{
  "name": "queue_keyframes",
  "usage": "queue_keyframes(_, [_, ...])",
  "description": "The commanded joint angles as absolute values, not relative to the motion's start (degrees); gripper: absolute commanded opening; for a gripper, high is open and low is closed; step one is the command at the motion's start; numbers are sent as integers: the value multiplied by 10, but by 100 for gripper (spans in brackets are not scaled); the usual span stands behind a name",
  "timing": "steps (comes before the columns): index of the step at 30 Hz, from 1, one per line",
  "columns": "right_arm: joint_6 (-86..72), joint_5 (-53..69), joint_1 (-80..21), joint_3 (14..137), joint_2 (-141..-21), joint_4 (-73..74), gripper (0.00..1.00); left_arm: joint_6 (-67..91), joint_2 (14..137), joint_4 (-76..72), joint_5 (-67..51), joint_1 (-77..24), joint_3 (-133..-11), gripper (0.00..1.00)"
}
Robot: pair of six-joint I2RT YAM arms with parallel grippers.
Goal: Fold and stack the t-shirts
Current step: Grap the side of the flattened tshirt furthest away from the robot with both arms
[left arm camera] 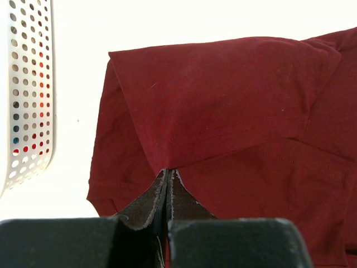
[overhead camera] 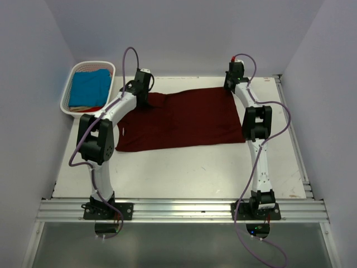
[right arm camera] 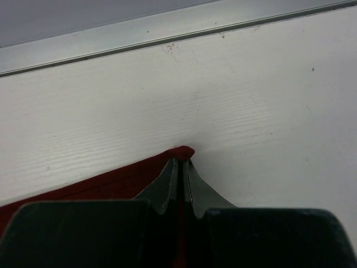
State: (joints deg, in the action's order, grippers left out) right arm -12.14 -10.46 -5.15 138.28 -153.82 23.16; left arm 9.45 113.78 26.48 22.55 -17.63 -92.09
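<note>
Early in the job, by the look of it: at the first fold of the maroon t-shirt [overhead camera: 184,120], with no stacking done yet. Lies spread almost flat over the far half of the desk [overhead camera: 184,173], long way running left to right, with a sleeve bunched at the far-left end. Clamped there by the left pincer [left arm camera: 168,170], tips tight together on a pinched ridge of sleeve cloth. Clamped at the far-right corner by the right pincer [right arm camera: 181,162], tips all but together, with only the very point of the cloth poking out beyond them. Leaves the turquoise t-shirt [overhead camera: 89,86] lying in the white basket [overhead camera: 67,92] at the far left, beside the left arm. With both holds on the far edge, probably calls next for raising the two ends together and carrying that edge toward the near one. Needs level height and enough tension to stop the middle sagging, then a lay-down edge on edge. Worth minding the thin bite at the right corner: likely to slip under a hard pull.
</note>
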Motion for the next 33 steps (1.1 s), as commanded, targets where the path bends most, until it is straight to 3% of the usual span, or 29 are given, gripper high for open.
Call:
queue_keyframes(1, [-131,-98,-45,1402,-1550,246,0,103,1127,264,221,-171,-932,0])
queue_keyframes(33, [-99,-144,-44,1161,-1331,91,9,111,1021,285,276,-157,-924,0])
